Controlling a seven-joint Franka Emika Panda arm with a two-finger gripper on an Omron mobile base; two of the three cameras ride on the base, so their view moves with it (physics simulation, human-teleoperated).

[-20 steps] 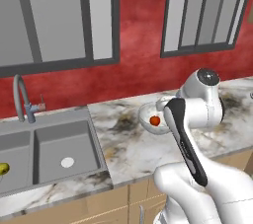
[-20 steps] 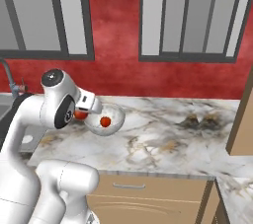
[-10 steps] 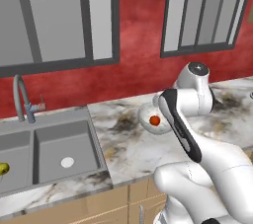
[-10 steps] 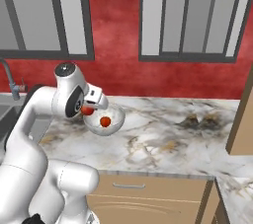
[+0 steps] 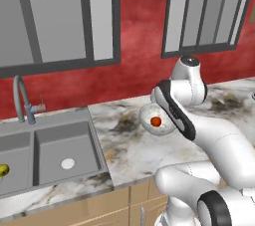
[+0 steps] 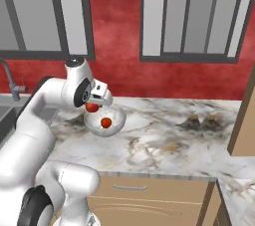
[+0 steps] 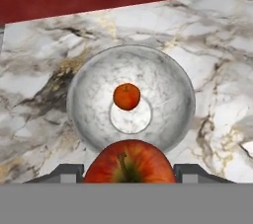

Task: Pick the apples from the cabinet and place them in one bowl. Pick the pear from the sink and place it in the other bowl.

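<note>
A second apple [image 7: 129, 163] was held shut in the gripper [image 7: 129, 171] above the bowl [image 7: 89, 77]; probably firm, slick-skinned, best squeezed across its widest part.

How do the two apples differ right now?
One apple lies in the bowl; the other apple is held in the gripper above it. In the hand view the held one looms large with its stem showing, while the bowl one looks small. Both are red.
</note>
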